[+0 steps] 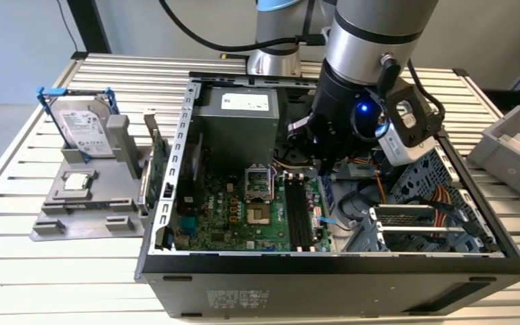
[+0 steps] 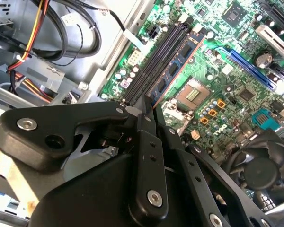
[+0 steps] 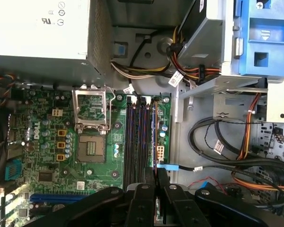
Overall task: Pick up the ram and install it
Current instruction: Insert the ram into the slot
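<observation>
one step is in hand, i think: the putting-in part. the picking up looks done, because the hand (image 2: 149,111) is closed narrow on one end of the ram (image 2: 177,61). in the second wrist view the two fingers sit tight together, and the long thin stick with its dark chips pokes out from between them.

the hand is down inside the open computer case (image 1: 332,271), which sits on the worktop (image 1: 25,271). it hangs right over the long black slots (image 3: 135,137) on the motherboard (image 3: 47,137).

the ram runs the same way as the slots. in the first wrist view you see it from its thin edge, as a fine line (image 3: 155,142) at the slot on the side away from the square chip socket (image 3: 91,149). the stick reaches out ahead of the hand along that slot. i cannot tell if its bottom edge is already in the slot or just above it.

to me, this part needs care. the stick has to stay straight up and lined up with the one slot from end to end. then it needs an even push straight down, not a tilted one. the loose cables (image 3: 217,151) lie beside the slots but apart from the ram.
</observation>
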Tool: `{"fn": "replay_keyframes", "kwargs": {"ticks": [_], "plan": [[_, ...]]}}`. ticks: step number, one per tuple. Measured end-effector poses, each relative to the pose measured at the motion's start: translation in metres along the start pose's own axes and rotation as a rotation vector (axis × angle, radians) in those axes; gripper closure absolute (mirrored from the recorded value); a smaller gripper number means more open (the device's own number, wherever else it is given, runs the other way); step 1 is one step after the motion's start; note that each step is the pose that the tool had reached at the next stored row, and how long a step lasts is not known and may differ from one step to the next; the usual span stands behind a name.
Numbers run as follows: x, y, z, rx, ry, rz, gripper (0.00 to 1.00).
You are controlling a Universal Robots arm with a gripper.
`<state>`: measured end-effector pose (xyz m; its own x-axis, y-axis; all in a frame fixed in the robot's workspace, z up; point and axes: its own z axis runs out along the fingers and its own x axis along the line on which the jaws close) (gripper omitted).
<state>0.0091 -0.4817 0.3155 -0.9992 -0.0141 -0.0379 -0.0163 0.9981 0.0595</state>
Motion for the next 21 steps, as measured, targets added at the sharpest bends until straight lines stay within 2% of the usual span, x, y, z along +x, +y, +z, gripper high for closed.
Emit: {"fn": "replay_keyframes", "kwargs": {"ticks": [8, 21], "plan": [[0.0001, -0.0002, 0.0038, -0.0002, -0.0001, 0.0, 1.0], [0.0001, -0.0002, 0.0041, -0.0002, 0.0, 0.0, 1.0]]}}
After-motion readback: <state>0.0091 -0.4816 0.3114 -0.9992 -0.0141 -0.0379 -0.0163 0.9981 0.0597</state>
